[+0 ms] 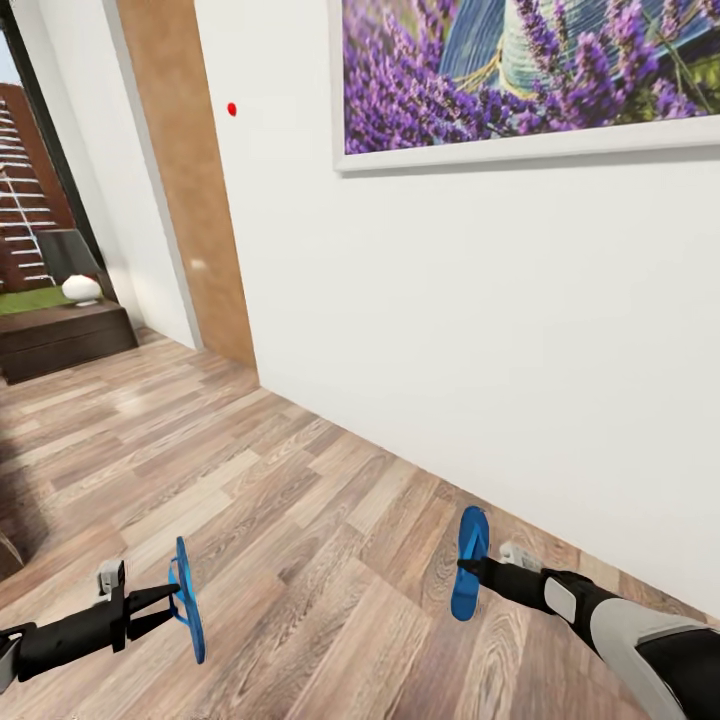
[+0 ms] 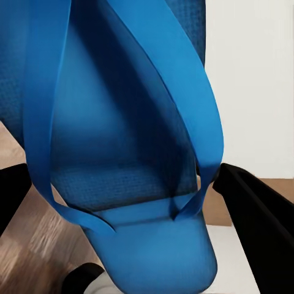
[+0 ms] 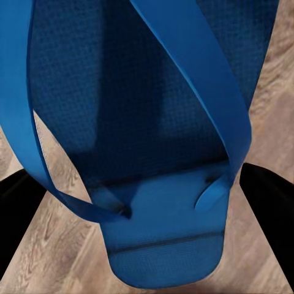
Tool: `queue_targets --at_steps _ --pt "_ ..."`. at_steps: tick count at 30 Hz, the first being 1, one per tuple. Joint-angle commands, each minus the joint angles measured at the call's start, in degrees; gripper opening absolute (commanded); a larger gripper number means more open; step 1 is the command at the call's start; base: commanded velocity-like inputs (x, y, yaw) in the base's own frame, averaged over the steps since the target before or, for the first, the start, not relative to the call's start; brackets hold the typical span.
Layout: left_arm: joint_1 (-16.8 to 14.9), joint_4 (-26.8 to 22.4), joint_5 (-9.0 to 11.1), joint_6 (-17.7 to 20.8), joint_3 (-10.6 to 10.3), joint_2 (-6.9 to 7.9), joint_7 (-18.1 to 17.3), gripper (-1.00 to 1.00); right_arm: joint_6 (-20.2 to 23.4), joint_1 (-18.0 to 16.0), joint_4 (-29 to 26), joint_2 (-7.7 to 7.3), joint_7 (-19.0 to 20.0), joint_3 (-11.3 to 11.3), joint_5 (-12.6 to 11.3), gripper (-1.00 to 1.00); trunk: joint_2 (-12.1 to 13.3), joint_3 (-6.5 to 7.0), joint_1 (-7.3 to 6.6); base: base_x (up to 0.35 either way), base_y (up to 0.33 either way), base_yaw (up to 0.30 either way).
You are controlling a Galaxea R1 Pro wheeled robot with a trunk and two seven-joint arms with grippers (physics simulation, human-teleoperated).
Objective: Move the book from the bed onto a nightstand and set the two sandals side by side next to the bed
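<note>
Left gripper (image 1: 168, 603) clamps one sandal (image 1: 187, 600), right gripper (image 1: 470, 572) clamps other sandal (image 1: 469, 562), both hanging edge-on above floor (image 1: 300, 520). I judge thin grips may slip while driving; wall (image 1: 480, 330) near right arm.

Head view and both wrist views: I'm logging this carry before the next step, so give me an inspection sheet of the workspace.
Surface: wood-plank floor, bare where seen.
Job's things: left sandal and right sandal, each held on edge above the floor; nightstand with a lamp far off at the left.
Clutter: nothing seen.
Grippers: left gripper shut on the left sandal; right gripper shut on the right sandal.
Cables: nothing seen.
Surroundings: white wall, lavender picture, wooden door, window.
</note>
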Motion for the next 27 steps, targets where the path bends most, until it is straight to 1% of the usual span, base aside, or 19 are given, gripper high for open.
queue_targets --at_steps 1,19,27 --pt "-0.04 0.01 0.01 0.60 0.06 -0.01 -0.16 -1.00 0.31 -0.07 0.12 -0.01 0.37 0.24 -0.72 -1.00 -0.02 -0.05 -0.01 0.075 0.000 0.259" --pt "-0.04 0.01 0.08 0.60 0.07 -0.01 -0.16 -1.00 0.31 -0.07 0.12 -0.01 0.37 0.24 -0.73 -1.00 -0.02 -0.05 -0.01 0.115 -0.001 0.259" --pt "-0.04 0.01 0.08 0.53 0.07 -0.01 -0.16 -1.00 0.31 -0.07 0.13 -0.01 0.37 0.24 -0.73 -1.00 -0.02 -0.05 -0.01 0.178 -0.074 0.259"
